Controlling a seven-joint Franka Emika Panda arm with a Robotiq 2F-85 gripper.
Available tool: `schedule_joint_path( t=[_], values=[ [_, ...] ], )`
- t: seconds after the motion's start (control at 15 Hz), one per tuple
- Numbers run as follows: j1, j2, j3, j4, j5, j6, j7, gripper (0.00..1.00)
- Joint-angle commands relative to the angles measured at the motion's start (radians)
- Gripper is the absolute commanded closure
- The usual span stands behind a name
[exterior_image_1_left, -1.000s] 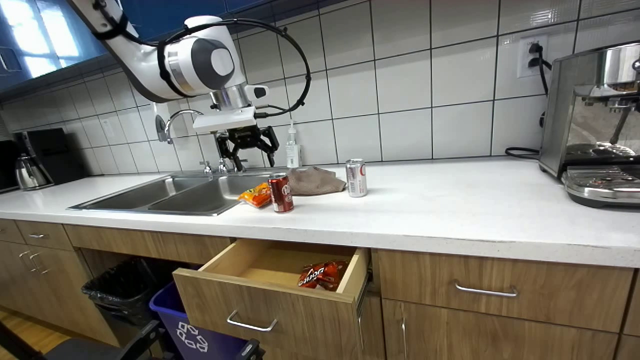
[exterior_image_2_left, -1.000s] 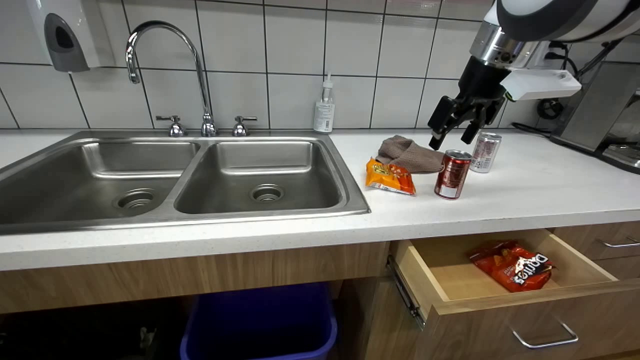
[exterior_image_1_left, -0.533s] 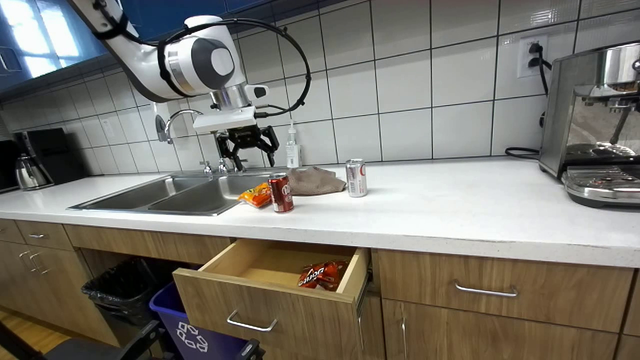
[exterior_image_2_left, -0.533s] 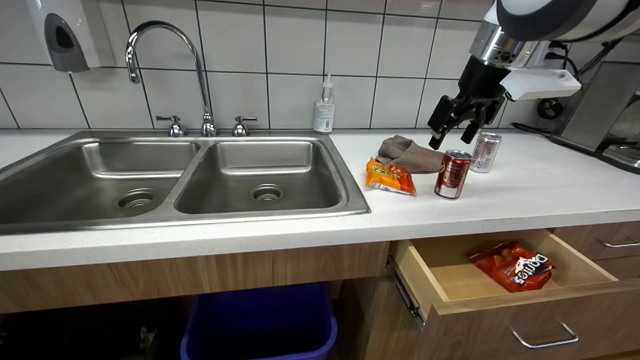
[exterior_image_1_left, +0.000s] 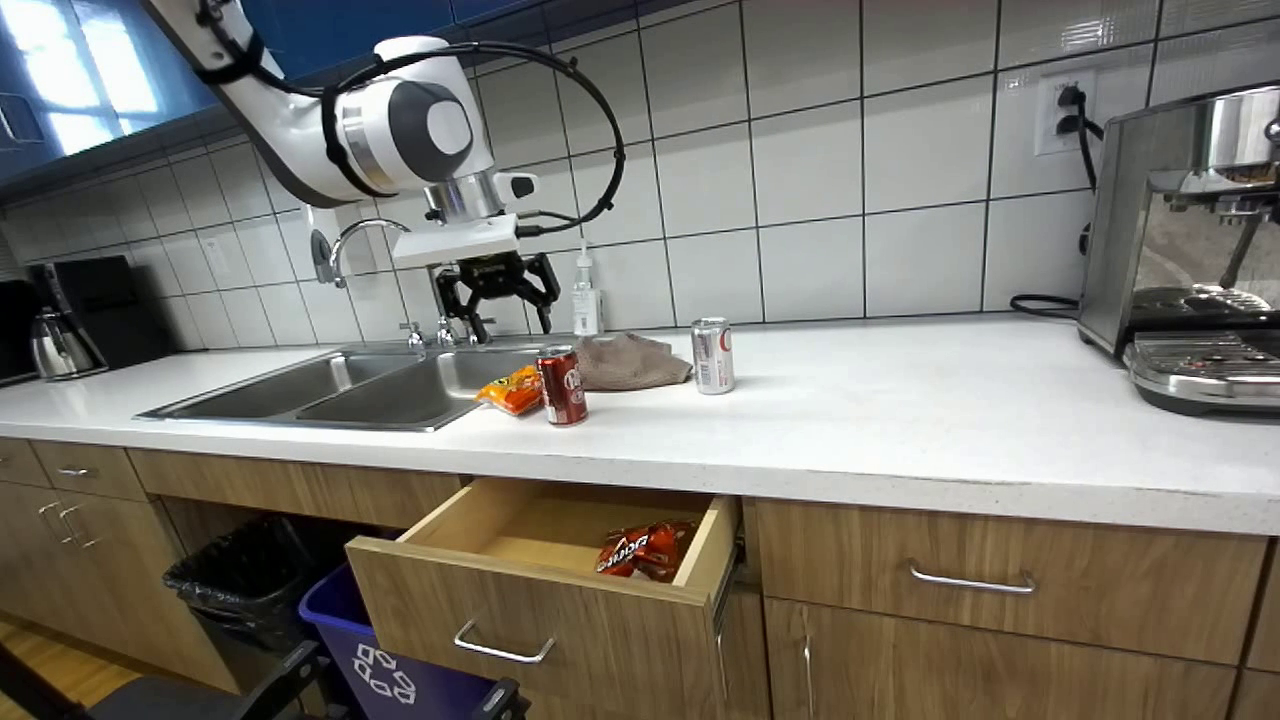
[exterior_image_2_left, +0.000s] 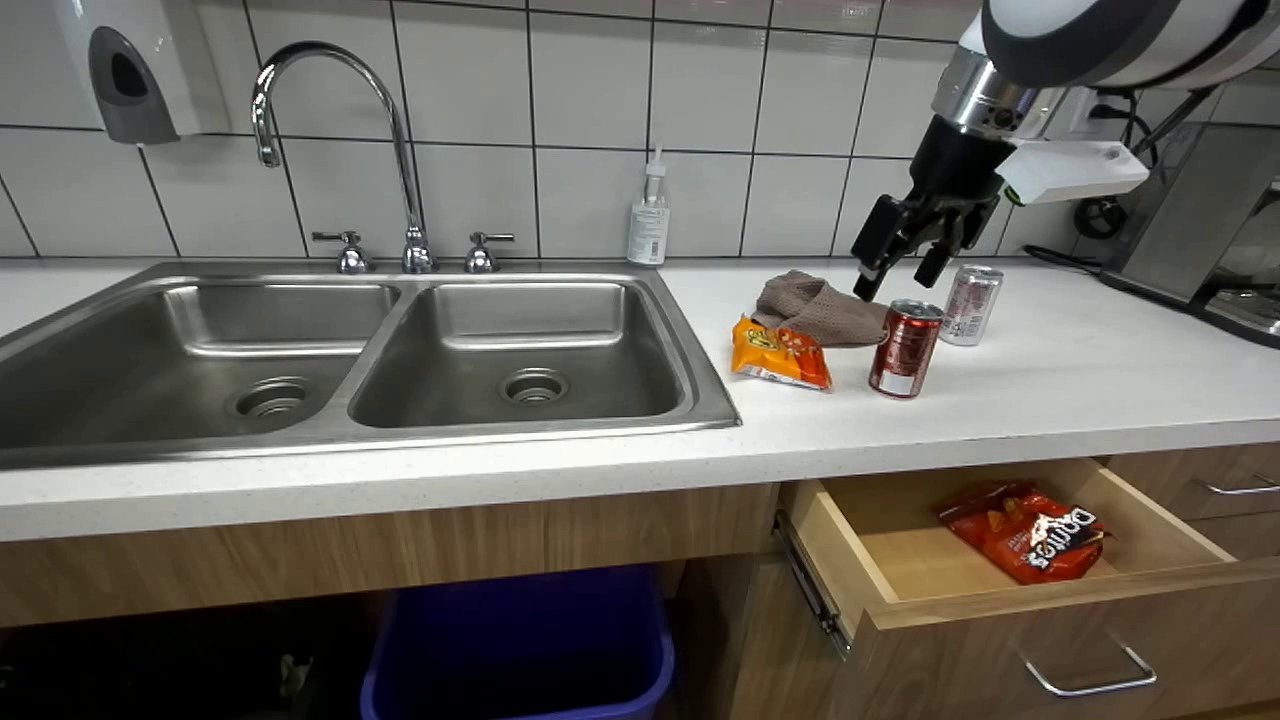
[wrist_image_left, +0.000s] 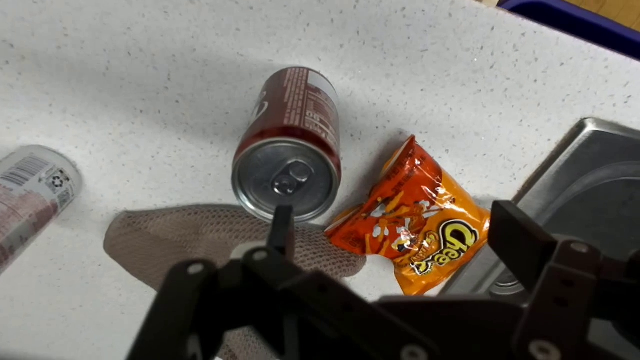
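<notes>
My gripper (wrist_image_left: 393, 220) stands open above the counter, its fingers wide apart and nothing held. In the wrist view an orange Cheetos bag (wrist_image_left: 425, 215) lies below, showing through the gap between the fingers. A dark red can (wrist_image_left: 295, 115) stands upright beside the bag, its top close to one fingertip in that picture. The brown cloth (wrist_image_left: 190, 235) is partly hidden behind the gripper. In an exterior view the gripper (exterior_image_2_left: 899, 282) hangs over the red can (exterior_image_2_left: 906, 350), the cloth (exterior_image_2_left: 820, 310) and a silver can (exterior_image_2_left: 971, 305). The bag (exterior_image_1_left: 514, 390) also shows near the sink.
A double steel sink (exterior_image_2_left: 715, 405) lies beside the bag. Beneath the counter an open drawer (exterior_image_1_left: 530, 590) holds a red Doritos bag (exterior_image_2_left: 1040, 535). A soap bottle (exterior_image_1_left: 587, 300) stands by the wall, a coffee machine (exterior_image_1_left: 1200, 260) farther along. A blue recycling bin (exterior_image_1_left: 400, 670) is below.
Over the last half second the arm and gripper have shifted very slightly, a little rightward in an exterior view and leftward in another. The bag, cans, cloth and drawer have stayed put.
</notes>
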Motion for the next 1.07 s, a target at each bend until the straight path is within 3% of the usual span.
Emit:
schedule_joint_path(
  t=[0.0,0.47,1.0],
  values=[
    [-0.016,0.054,0.024,0.079,0.021,-0.017,-0.075,0.0],
    [-0.021,0.169,0.068,0.224,0.04,-0.033,-0.133,0.0],
    [-0.01,0.329,0.09,0.386,0.004,-0.077,-0.112,0.0]
  ],
)
